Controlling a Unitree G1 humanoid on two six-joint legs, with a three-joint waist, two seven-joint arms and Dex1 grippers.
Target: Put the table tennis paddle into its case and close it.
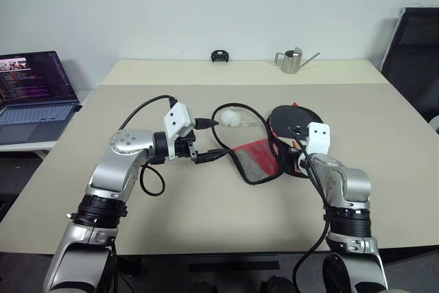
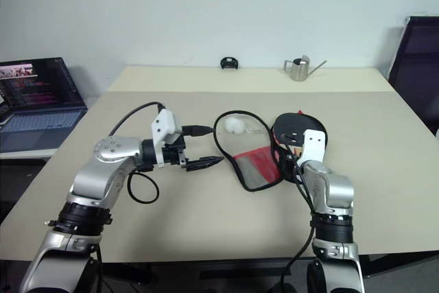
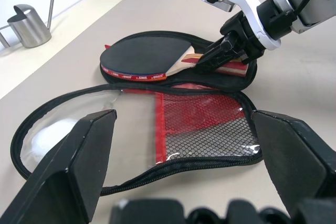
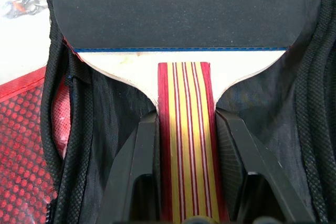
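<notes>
The case (image 3: 173, 129) is lying unzipped and spread open on the beige table (image 1: 206, 217); its flap, with the red panel and mesh pocket, is folding out toward the robot's left, while the black half is sitting to the right. The table tennis paddle (image 3: 144, 56) is resting inside that black half, black rubber face up, its red edge showing along the side; the striped wooden handle is pointing back toward the robot. The right gripper (image 4: 185, 129) is pinching that handle, one black finger pressing on each side of it, jaws closed on the wood; the right wrist view is showing the zipper rim running along both sides of the paddle. The left gripper (image 1: 208, 156) is hovering just beside the flap's near-left edge, its jaws spread wide and gripping nothing; it is pointing across toward the case. Two white balls are lying at the far end of the flap, within the zipper's loop. At the back of the table a small metal watering can (image 1: 291, 61) is standing, and a small black object (image 1: 219, 56) is sitting well to its left; an open laptop (image 1: 31, 97) is sitting off to the far left.
</notes>
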